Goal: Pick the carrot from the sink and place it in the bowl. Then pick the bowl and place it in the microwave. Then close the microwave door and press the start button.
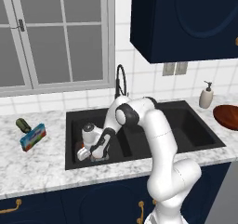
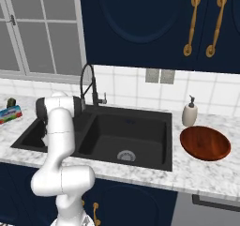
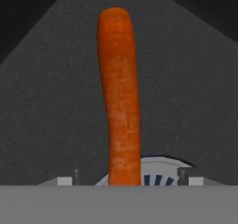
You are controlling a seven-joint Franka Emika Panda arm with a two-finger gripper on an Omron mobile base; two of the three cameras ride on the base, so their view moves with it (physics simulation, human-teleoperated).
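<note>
Down in the left basin, at the lower left of the left base view, the pincer (image 1: pixel 91 157) is low over the sink floor, and its fingertips show white there at the bottom of the hand. In the hand view the two tips (image 3: pixel 65 180) barely poke up at the bottom corners, standing far apart on either side of the carrot (image 3: pixel 118 97), so the jaws look wide; whether they touch the carrot I cannot tell. The carrot runs straight up the middle of that view, orange and slightly bent, its lower end cut off by the bottom of the picture. It lies on the black floor of the sink (image 1: pixel 190 130), its near end over the round steel drain (image 3: pixel 160 171), which shows only as a pale arc behind it. From the left base camera a tiny orange fleck by the hand is probably the carrot, mostly hidden by the wrist.

In the right base view the arm's white links cover the left basin, so the hand is hidden there; the right basin lies open with its own drain (image 2: pixel 125 155). The gooseneck tap (image 2: pixel 87 86) stands behind the sink. On the marble tabletop (image 2: pixel 206 173) to the right sits the bowl (image 2: pixel 205 143), reddish-brown and whole here, but cut by the right edge in the left base view. A soap dispenser (image 2: pixel 189 112) stands just behind it.
</note>
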